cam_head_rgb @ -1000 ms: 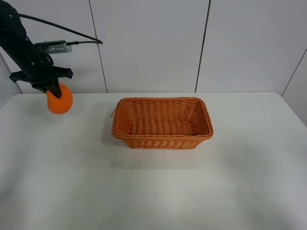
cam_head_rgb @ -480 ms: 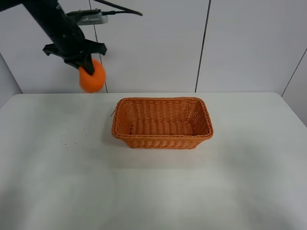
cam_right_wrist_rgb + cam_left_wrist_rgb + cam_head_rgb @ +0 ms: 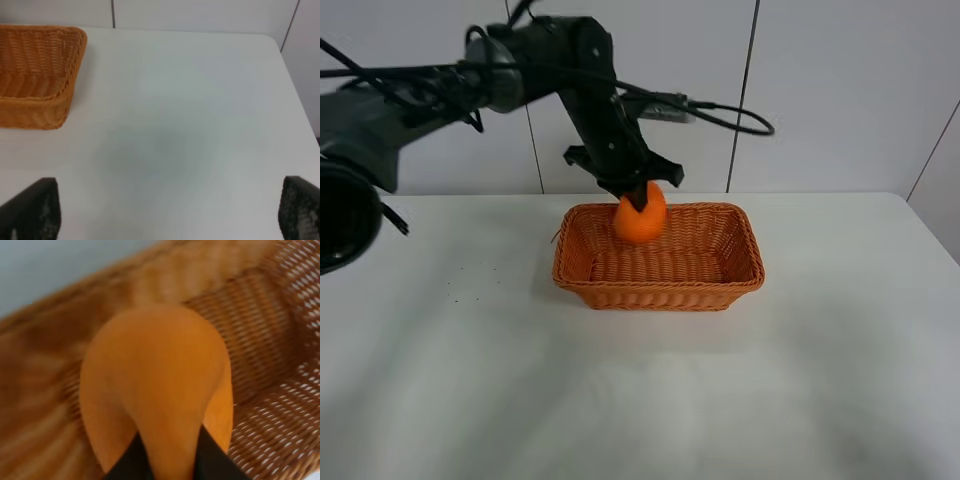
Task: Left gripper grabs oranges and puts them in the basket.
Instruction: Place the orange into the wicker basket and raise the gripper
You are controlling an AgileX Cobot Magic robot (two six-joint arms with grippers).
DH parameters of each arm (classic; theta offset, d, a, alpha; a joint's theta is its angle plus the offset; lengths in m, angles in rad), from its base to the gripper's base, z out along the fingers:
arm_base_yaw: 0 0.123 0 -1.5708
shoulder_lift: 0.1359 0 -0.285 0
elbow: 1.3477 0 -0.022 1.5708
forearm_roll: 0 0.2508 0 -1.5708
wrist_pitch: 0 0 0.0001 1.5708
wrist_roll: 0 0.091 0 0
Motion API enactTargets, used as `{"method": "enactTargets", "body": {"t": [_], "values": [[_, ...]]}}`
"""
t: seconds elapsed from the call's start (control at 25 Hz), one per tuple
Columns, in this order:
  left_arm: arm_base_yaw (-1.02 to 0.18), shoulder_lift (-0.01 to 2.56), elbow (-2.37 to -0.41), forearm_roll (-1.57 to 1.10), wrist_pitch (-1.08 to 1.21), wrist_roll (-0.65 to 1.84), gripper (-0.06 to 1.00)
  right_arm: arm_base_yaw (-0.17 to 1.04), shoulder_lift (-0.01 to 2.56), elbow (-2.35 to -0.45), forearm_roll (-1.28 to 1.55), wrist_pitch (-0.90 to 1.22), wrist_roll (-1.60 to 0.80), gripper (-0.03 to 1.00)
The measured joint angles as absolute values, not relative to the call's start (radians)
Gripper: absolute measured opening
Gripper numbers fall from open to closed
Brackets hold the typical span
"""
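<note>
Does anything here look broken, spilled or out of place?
Nothing stands out. The basket sits upright and whole on the table. The left gripper holds the orange just above the basket's inside, gripping it by its top.

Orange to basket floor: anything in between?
Nothing. The held orange hangs over bare basket weave, seen in the exterior high and left wrist views.

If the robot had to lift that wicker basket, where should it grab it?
Probably the rim of the near long wall, coming straight down with one jaw inside and one outside. The basket is open-topped with thin flared walls that suit a pinch. Keep clear of the left gripper holding the orange above it.
</note>
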State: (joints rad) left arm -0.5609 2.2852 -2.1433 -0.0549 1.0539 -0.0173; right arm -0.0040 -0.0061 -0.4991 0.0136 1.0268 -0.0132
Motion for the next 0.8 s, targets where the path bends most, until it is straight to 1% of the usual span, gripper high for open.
{"method": "enactTargets", "body": {"t": [0.16,0.2,0.28,0.4,0.44,0.48,0.52,0.64,0.8], "values": [[-0.596,2.363,-2.143,-0.056,0.985,0.0,0.19,-0.004,-0.006,-0.499,0.014,1.027,-0.013,0.69],[-0.597,2.378,-2.143,-0.056,0.981,0.006,0.21,-0.004,-0.006,-0.499,0.014,1.027,-0.013,0.69],[-0.597,2.398,-2.143,-0.055,0.985,0.01,0.32,-0.004,-0.006,-0.499,0.014,1.027,-0.013,0.69],[-0.597,2.414,-2.14,-0.052,1.007,0.011,0.65,-0.004,-0.006,-0.499,0.014,1.027,-0.013,0.69],[-0.597,2.416,-2.14,-0.052,1.016,0.011,0.73,-0.004,-0.006,-0.499,0.014,1.027,-0.013,0.69],[-0.597,2.418,-2.14,-0.052,1.018,0.011,0.79,-0.004,-0.006,-0.499,0.014,1.027,-0.013,0.69],[-0.597,2.418,-2.14,-0.052,1.02,0.011,0.83,-0.004,-0.006,-0.499,0.014,1.027,-0.013,0.69],[-0.597,2.416,-2.14,-0.052,1.02,0.011,0.87,-0.004,-0.006,-0.499,0.014,1.027,-0.013,0.69],[-0.594,2.412,-2.14,-0.052,1.06,0.011,0.89,-0.004,-0.006,-0.499,0.014,1.027,-0.013,0.69]]}}
